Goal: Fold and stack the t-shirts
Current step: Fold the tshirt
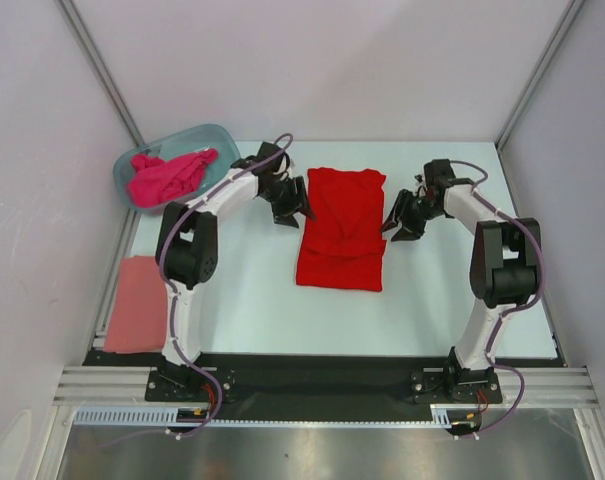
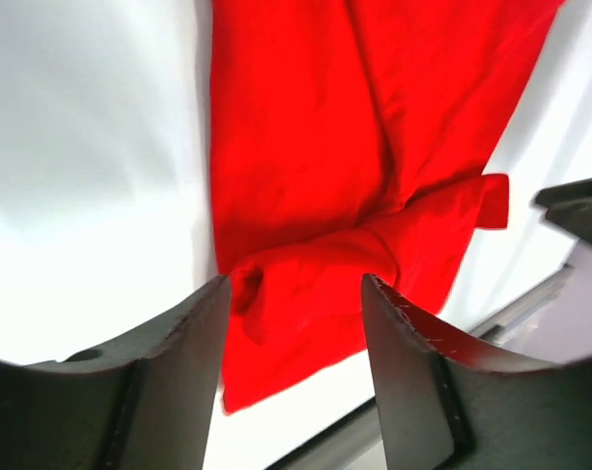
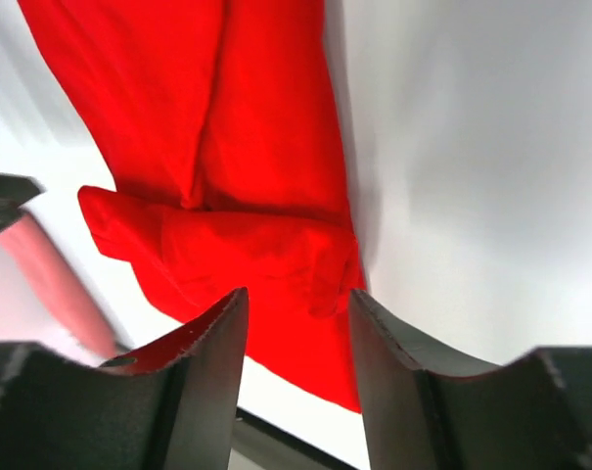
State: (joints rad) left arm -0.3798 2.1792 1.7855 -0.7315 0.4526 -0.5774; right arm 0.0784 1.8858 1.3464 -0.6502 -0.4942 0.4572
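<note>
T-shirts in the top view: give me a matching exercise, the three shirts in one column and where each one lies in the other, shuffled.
Column A
1. red t-shirt
2. magenta t-shirt
3. salmon-pink t-shirt

Column B
a. bunched in the blue-grey tub
b. flat at the near left edge of the table
c. mid-table, partly folded

Pairs: 1-c, 2-a, 3-b

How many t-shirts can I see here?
3. The red t-shirt lies in the middle of the table; the magenta t-shirt is bunched in the tub, far left; the salmon-pink t-shirt lies at the near-left edge. The tub may hide more.
</note>
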